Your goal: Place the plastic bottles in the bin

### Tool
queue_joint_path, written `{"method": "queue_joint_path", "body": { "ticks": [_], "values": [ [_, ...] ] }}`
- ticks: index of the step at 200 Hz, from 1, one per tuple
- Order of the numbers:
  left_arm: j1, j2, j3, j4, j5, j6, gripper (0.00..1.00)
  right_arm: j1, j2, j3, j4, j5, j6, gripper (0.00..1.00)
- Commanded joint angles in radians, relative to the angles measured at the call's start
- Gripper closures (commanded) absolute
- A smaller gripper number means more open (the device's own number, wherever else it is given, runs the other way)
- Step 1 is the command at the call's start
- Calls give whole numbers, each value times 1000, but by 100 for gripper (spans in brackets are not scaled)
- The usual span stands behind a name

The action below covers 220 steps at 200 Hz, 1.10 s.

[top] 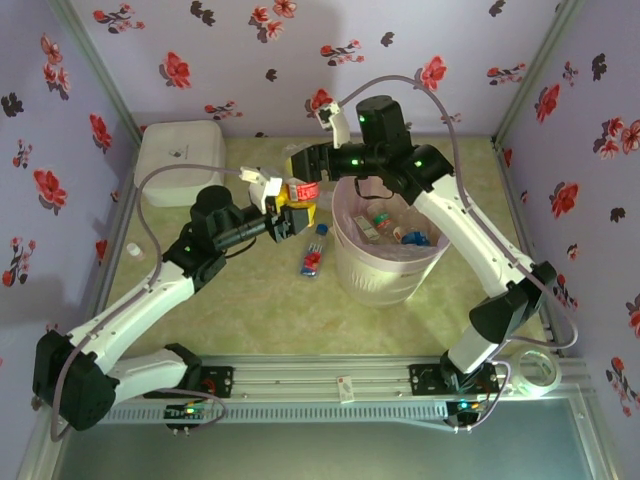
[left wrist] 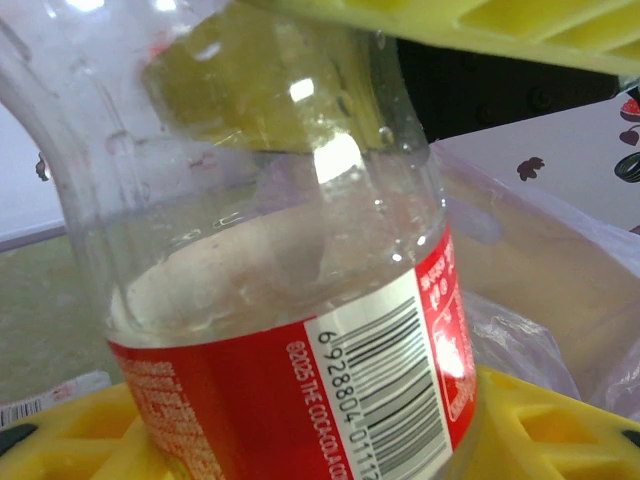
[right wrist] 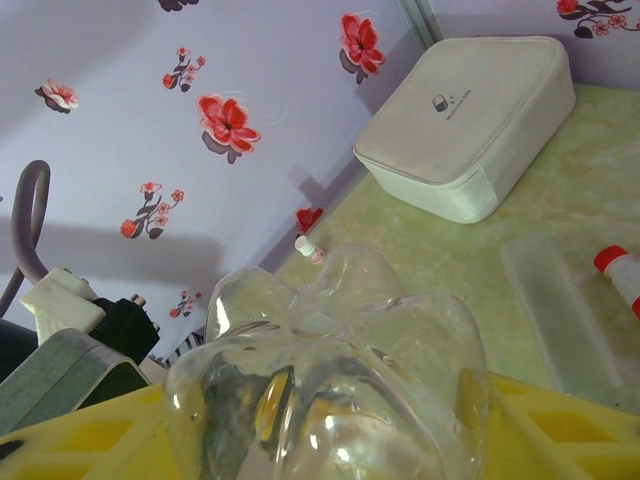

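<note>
Left tool point(top: 283, 200) clamped on a red-labelled Coca-Cola bottle point(left wrist: 300, 400) just left of the bin point(top: 350, 272); right tool point(top: 303, 172) at the bottle's base, and I cannot tell whether it grips.

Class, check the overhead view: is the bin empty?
No, several bottles with coloured caps lie inside the bin.

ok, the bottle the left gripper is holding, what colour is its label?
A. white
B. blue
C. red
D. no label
C: in the left wrist view the clear bottle, held between the yellow fingers of the left gripper, carries a red label with a white barcode panel.
</note>
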Motion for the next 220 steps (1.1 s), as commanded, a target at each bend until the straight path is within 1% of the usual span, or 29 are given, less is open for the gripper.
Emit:
{"method": "queue_joint_path", "body": {
  "ticks": [1, 6, 12, 13, 17, 25, 28, 53, 79, 102, 123, 172, 188, 220],
  "values": [
    [-4, -6, -10, 62, 23, -8, 71, 1, -10, 5, 30, -3, -3, 36],
    [-4, -6, -12, 64, 20, -10, 57, 1, -12, 6, 31, -1, -3, 37],
    [-4, -7, -14, 64, 17, -10, 36, -1, -14, 8, 32, 2, -2, 37],
    [-4, -7, -14, 64, 18, -10, 34, -1, -14, 8, 32, 2, -2, 37],
    [-2, -9, -15, 62, 18, -8, 20, -1, -15, 10, 32, 5, -5, 38],
    [0, -13, -20, 59, 16, -3, 3, -4, -17, 12, 34, 10, -7, 38],
    [1, -16, -23, 57, 11, 1, 1, -6, -19, 15, 34, 13, -9, 39],
    [14, -45, -49, 47, -7, 1, 0, -17, -39, 34, 38, 44, -21, 40],
    [29, -86, -74, 14, -23, 2, 0, -36, -93, 41, 29, 126, -52, 42],
    [43, -113, -105, -34, -74, 13, 0, -65, -152, 41, 8, 170, -70, 43],
    [55, -118, -134, -53, -118, -8, 0, -96, -214, 39, -23, 227, -87, 43],
    [54, -48, -148, -122, -230, -39, 3, -188, -291, 93, -270, 329, -162, 44],
    [55, -25, -139, -164, -265, -46, 3, -196, -292, 129, -381, 371, -206, 45],
    [53, 19, -141, -228, -395, -101, 4, -196, -275, 183, -536, 416, -264, 48]
  ]
}}
